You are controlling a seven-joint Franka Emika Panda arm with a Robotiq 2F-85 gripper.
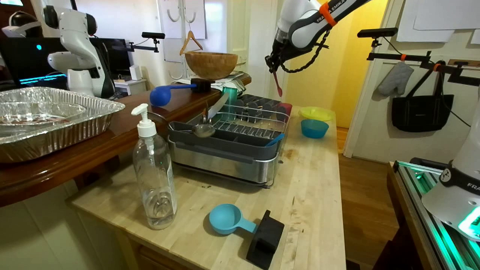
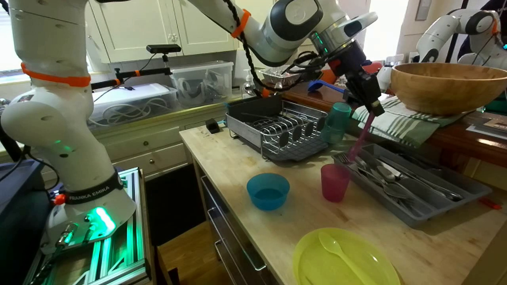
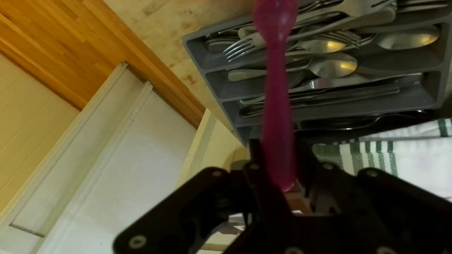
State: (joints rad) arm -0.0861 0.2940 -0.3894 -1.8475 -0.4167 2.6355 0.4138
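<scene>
My gripper [image 2: 376,111] is shut on a pink plastic spoon [image 2: 362,136], gripping it near the handle's end. The spoon's bowl hangs downward. In the wrist view the spoon [image 3: 277,91] runs up from between the dark fingers [image 3: 255,151] and covers part of the cutlery tray [image 3: 406,100] behind it. Just below the spoon's bowl, in an exterior view, stands a pink cup [image 2: 334,184] beside the near corner of that grey tray. Whether the spoon touches cup or tray I cannot tell. Metal forks, spoons and knives lie in the tray's compartments.
A wire dish rack [image 2: 245,128] with a teal cup [image 2: 336,122] stands beyond. Nearer are a blue bowl [image 2: 268,190] and a yellow plate [image 2: 305,257] bearing a yellow spoon. A raised wooden ledge carries a striped towel [image 2: 420,132] and a large wooden bowl [image 2: 447,87].
</scene>
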